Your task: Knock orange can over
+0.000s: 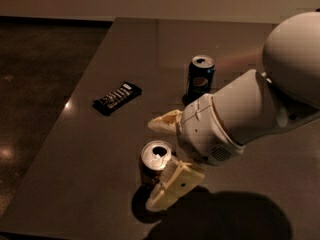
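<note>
The orange can stands upright on the dark table near the front, its silver top with the tab opening facing up. My gripper comes in from the right, low over the table, and is open. One cream finger lies just behind the can. The other finger lies in front of it, against or very close to the can's right side. The can sits between the two fingers.
A dark blue can stands upright behind the gripper, near the arm's white housing. A black snack bar lies flat to the left. The table's left edge runs diagonally, with dark floor beyond it.
</note>
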You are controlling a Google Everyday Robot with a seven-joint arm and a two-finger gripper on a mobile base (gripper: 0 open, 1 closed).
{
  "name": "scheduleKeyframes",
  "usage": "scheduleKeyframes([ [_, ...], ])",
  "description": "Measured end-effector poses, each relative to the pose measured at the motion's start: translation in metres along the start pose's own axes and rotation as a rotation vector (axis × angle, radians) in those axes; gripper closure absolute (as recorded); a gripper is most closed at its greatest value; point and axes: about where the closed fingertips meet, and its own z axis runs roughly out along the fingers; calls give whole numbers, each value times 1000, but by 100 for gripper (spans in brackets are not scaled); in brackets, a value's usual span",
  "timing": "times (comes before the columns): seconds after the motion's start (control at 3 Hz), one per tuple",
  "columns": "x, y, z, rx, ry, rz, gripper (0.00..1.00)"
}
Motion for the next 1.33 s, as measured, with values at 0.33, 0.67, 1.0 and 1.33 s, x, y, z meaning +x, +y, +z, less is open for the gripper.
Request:
scheduleKeyframes([
  [0.33,-11,4,-3,-17,-35,-17,41],
  [0.67,-14,-1,-17,-10,-43,-2,65],
  [1.0,-16,-16,-39,-7,19,26,87],
  [1.33,-11,-34,-52,-7,194,70,100],
])
